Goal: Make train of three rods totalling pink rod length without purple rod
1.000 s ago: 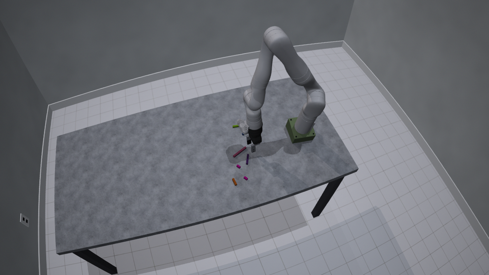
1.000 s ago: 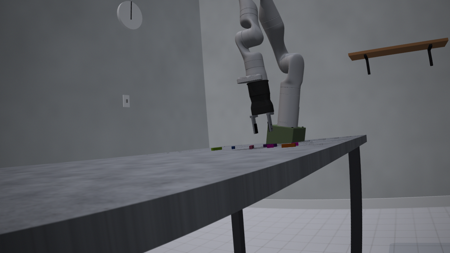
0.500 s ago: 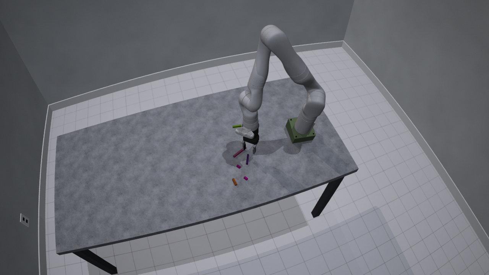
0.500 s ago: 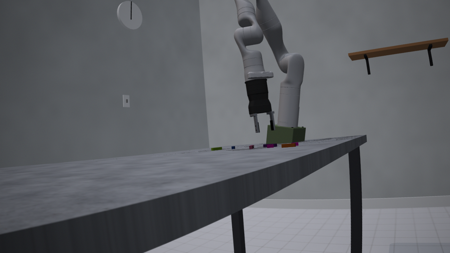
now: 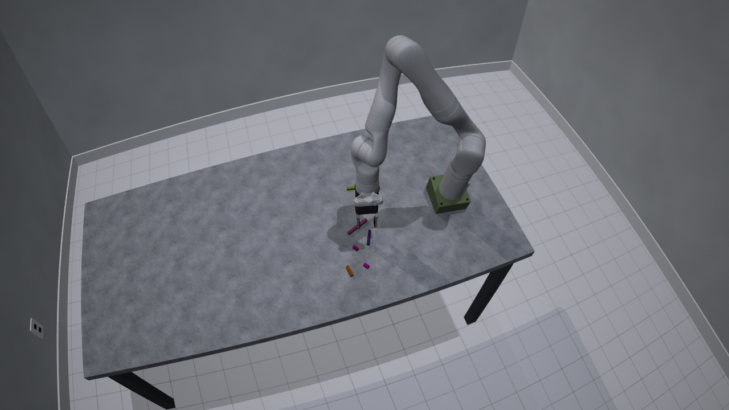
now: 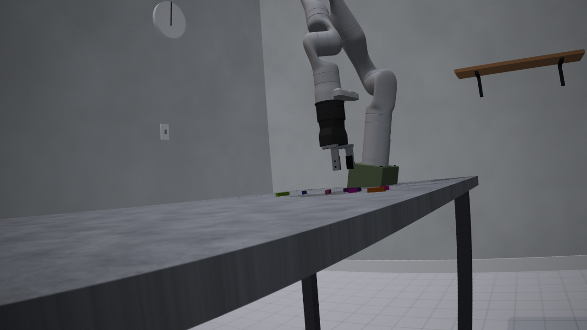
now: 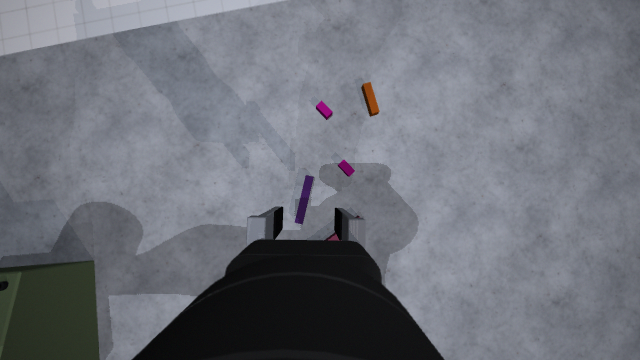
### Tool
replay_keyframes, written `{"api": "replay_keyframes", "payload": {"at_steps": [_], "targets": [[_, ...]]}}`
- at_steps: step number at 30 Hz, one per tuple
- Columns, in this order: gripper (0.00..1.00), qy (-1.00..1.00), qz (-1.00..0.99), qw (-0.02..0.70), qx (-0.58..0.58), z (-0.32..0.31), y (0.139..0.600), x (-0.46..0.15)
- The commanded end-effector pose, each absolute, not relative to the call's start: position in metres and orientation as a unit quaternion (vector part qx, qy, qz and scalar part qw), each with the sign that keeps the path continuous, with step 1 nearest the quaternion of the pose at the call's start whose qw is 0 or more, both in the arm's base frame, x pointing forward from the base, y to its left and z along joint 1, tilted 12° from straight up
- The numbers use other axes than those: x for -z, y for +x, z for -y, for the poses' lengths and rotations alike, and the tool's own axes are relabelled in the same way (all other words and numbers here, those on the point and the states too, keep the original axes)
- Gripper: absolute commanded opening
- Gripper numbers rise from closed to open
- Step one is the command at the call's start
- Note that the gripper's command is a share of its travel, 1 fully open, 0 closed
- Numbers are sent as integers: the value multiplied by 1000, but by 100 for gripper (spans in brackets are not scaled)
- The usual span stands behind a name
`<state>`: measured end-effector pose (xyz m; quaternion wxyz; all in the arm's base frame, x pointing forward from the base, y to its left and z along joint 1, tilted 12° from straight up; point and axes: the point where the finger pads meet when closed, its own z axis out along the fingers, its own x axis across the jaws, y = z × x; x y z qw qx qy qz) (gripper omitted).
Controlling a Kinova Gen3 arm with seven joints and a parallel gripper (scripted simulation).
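From the top, the pincer [image 5: 367,222] [image 6: 342,163] [image 7: 308,218] is wide open over the bench [image 5: 204,254] [image 6: 205,246] [image 7: 475,200], with the pink rod [image 5: 352,230] [image 6: 328,191] [image 7: 333,238] below it. Exterior view: lime rod [image 5: 350,188] [image 6: 282,194] at left, orange rod [image 5: 349,271] [image 6: 375,189] [image 7: 370,99] further right. Wrist cam: purple rod [image 5: 369,237] [image 6: 358,189] [image 7: 304,199] just beyond the fingers, pretty much upright in frame.

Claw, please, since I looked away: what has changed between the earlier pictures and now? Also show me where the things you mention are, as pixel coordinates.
The claw [image 5: 367,226] [image 6: 343,168] [image 7: 308,218] turned and shifted slightly left in the top view, toward the pink rod [image 5: 353,229] [image 6: 328,191] [image 7: 333,238]. Nothing was grasped or released. The other visible rods [image 5: 349,271] [image 6: 376,189] [image 7: 370,99] and the pink one stayed put.
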<state>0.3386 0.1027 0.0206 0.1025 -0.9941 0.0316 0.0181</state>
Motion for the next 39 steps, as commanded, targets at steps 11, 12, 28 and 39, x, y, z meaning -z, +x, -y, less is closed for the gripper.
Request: {"api": "replay_keyframes", "payload": {"at_steps": [11,12,28,39], "targets": [[100,-993,66,101,4,-99,348,-23],[100,-992,73,101,5,-99,349,-23],[100,-992,78,101,7,-99,349,-23],[100,-992,78,101,7,-99,349,-23]]}}
